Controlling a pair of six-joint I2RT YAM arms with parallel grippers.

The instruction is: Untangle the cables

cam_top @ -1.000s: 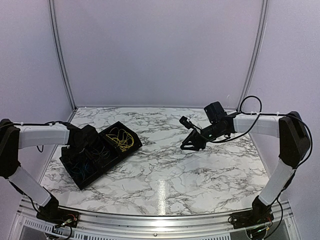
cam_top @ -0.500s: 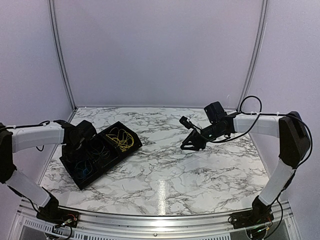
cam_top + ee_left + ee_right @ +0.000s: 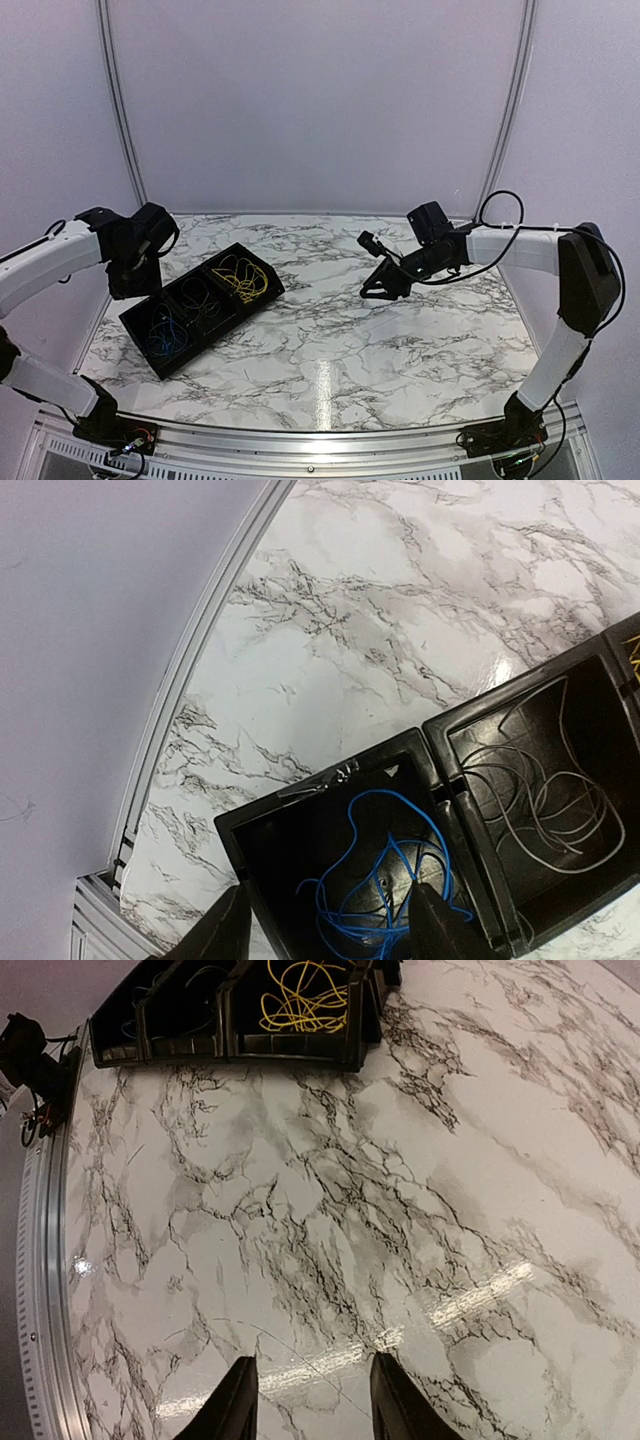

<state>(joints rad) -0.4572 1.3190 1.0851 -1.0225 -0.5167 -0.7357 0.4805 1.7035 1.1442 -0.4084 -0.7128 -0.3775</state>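
A black three-compartment tray (image 3: pixel 225 328) lies on the left of the marble table. The blue cable (image 3: pixel 160 336) curls in its near compartment, the black cable (image 3: pixel 200 300) in the middle one, the yellow cable (image 3: pixel 243 277) in the far one. My left gripper (image 3: pixel 128 288) hangs open above the tray's left end, holding nothing. In the left wrist view the blue cable (image 3: pixel 385 880) lies loose below the left gripper (image 3: pixel 330 930), and the black cable (image 3: pixel 540 800) looks grey. My right gripper (image 3: pixel 378 288) hovers open and empty over bare marble at centre right, as the right wrist view also shows of the right gripper (image 3: pixel 312 1400).
The tray (image 3: pixel 250 1045) with the yellow cable (image 3: pixel 305 995) sits far off at the top of the right wrist view. White walls close the table at the back and sides. A metal rail (image 3: pixel 300 440) runs along the near edge.
My left gripper has opened and risen up and left out of the tray, leaving the blue cable in its compartment. The right arm has not moved.
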